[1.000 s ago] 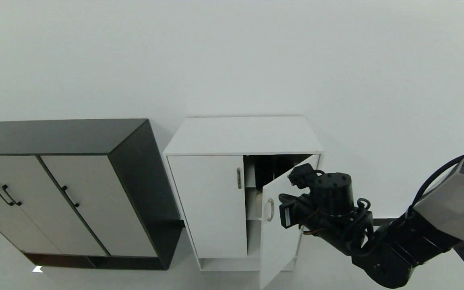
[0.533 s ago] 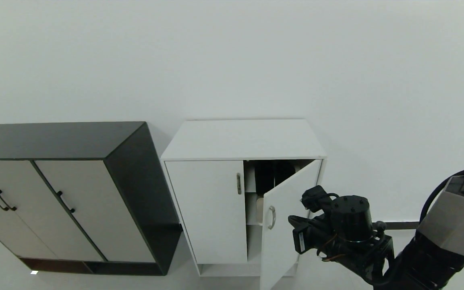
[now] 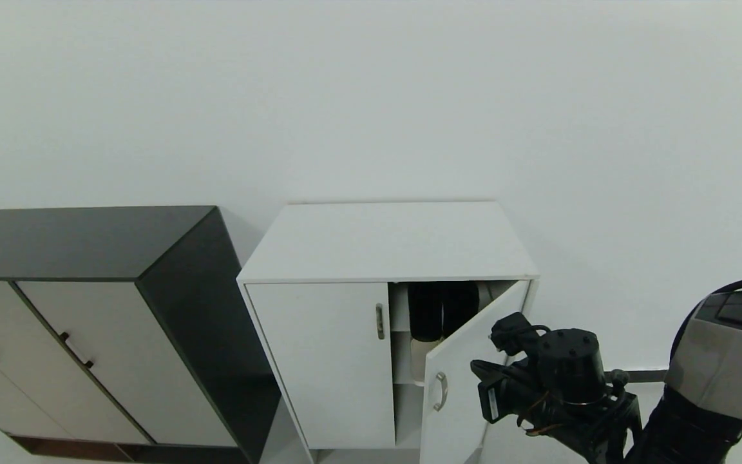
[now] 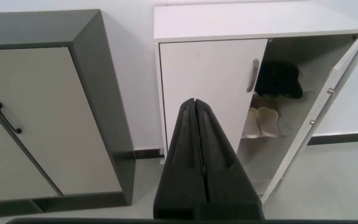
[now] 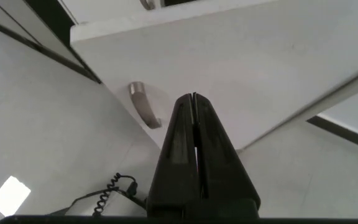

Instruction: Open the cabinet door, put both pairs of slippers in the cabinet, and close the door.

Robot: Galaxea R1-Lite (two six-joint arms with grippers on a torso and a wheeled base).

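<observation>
The white cabinet [image 3: 387, 241] has its left door closed and its right door [image 3: 455, 380] standing partly open. Black slippers [image 3: 442, 309] lie on the top shelf, with pale beige slippers [image 4: 261, 121] on the shelf below. My right gripper [image 3: 482, 374] is shut, at the door's outer face beside the metal handle [image 5: 145, 106]. In the right wrist view its tip [image 5: 193, 96] is right at the door panel. My left gripper [image 4: 195, 107] is shut on nothing and hangs back from the cabinet front.
A dark cabinet [image 3: 87, 241] with three closed grey doors stands close to the left of the white one. A plain white wall is behind both. Bare floor lies to the right of the open door [image 4: 347, 180].
The head camera has moved, so both cabinets sit lower and larger in the picture. My right arm has dropped lower and to the right along the door. The door's angle looks about the same.
</observation>
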